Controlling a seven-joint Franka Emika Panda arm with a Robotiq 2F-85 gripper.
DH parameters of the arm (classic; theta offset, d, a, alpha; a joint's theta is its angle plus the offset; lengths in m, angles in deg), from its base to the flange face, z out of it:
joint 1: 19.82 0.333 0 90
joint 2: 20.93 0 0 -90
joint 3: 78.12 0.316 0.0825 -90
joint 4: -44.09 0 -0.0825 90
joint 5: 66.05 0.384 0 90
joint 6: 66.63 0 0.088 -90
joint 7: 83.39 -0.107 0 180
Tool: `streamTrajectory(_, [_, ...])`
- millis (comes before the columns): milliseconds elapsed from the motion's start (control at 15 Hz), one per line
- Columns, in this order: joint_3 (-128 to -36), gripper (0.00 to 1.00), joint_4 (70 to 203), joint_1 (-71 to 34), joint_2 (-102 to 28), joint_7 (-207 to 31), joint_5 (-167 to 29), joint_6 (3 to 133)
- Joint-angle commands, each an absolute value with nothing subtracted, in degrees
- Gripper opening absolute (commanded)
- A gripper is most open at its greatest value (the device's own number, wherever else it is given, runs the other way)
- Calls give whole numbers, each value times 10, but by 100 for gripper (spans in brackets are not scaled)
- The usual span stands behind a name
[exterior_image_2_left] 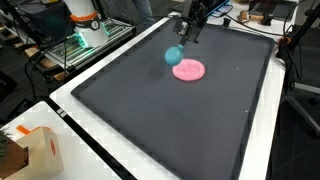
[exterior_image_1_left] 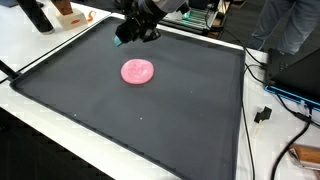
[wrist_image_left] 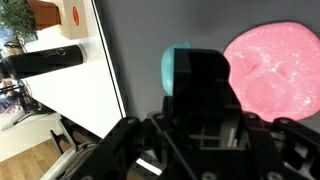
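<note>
Wrist view, closest: the gripper fills the lower half, with its black fingers and linkage seen from behind.
Wrist view, grip: the jaws are wide apart on a teal object. Only a rounded teal edge shows, to the left of a black finger.
Wrist view, mat: a pink disc lies flat on the black mat, to the right of the teal object.
Wrist view, left edge: a black cylinder stands upright on the white table, off the mat. A cardboard box stands beyond it.
Exterior view, closest: a cardboard box sits on the white table's near corner, and the black mat stretches away behind it.
Exterior view, far end: the gripper points down and the teal object hangs at its tips, held off the mat. The pink disc lies just beside and below it.
Exterior view, closest: the black mat's near edge, the white table and cables at the right.
Exterior view, middle: the pink disc lies alone on the mat.
Exterior view, far edge: the gripper clasps the teal object above the mat, apart from the disc.
</note>
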State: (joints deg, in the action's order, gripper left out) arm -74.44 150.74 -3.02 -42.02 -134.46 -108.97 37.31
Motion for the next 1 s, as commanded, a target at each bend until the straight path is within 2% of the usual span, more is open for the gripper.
streamTrajectory(0, [-744, 25, 1508, -26, -430, -1392, -1120, 368])
streamTrajectory(933, [-744, 25, 1504, -36, -461, -1444, -1141, 375])
